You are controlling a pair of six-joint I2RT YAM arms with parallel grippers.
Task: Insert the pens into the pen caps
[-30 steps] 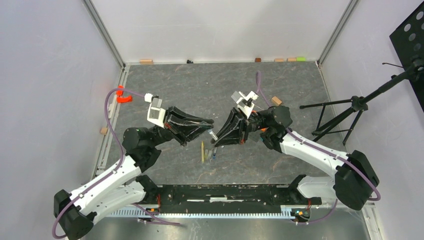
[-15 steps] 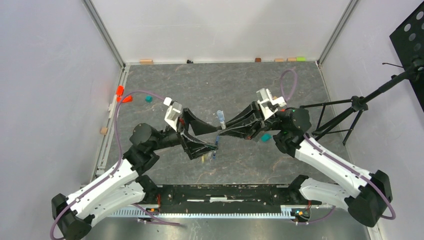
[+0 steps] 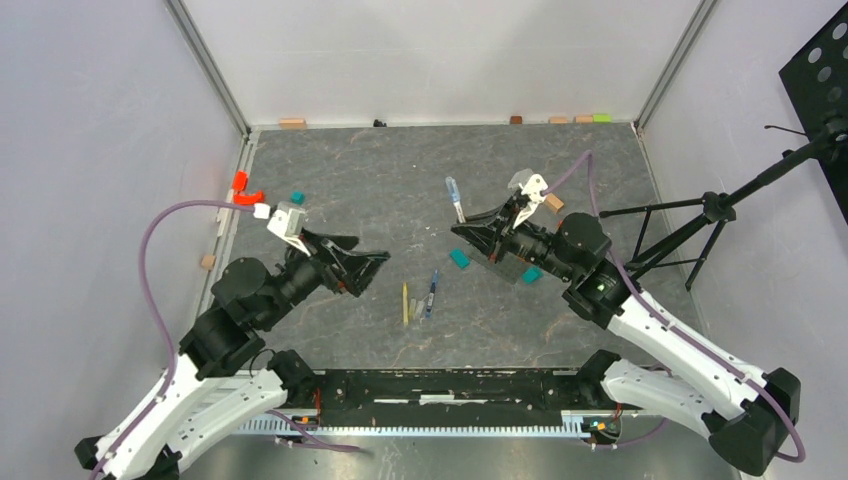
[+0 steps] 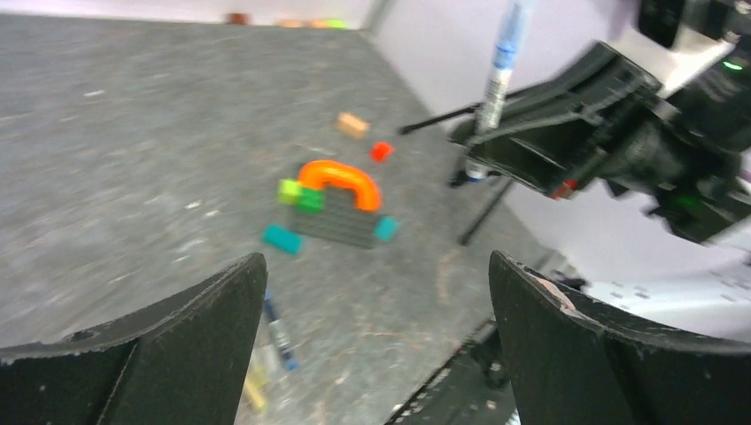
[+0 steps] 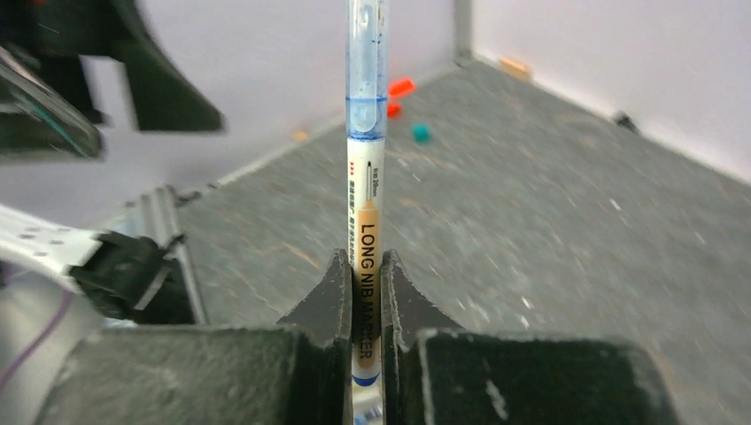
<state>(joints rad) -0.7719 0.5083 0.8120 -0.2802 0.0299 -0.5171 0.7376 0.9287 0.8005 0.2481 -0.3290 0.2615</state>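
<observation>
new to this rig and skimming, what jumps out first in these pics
The pen marked LONG NIB MARKER, pinched between the right fingers, blue end sticking out. Opposite, the left fingers gape open and empty. A yellow pen and a blue-ended pen lie side by side on the table between the arms.

The top camera looks down from behind, while the 2 wrist cameras, set close, both catch the pen [image 5: 366, 177].

The white-barrelled pen [image 5: 366, 204] bears "LONG NIB MARKER" along its barrel; the finer print above it is too small to read.
</observation>
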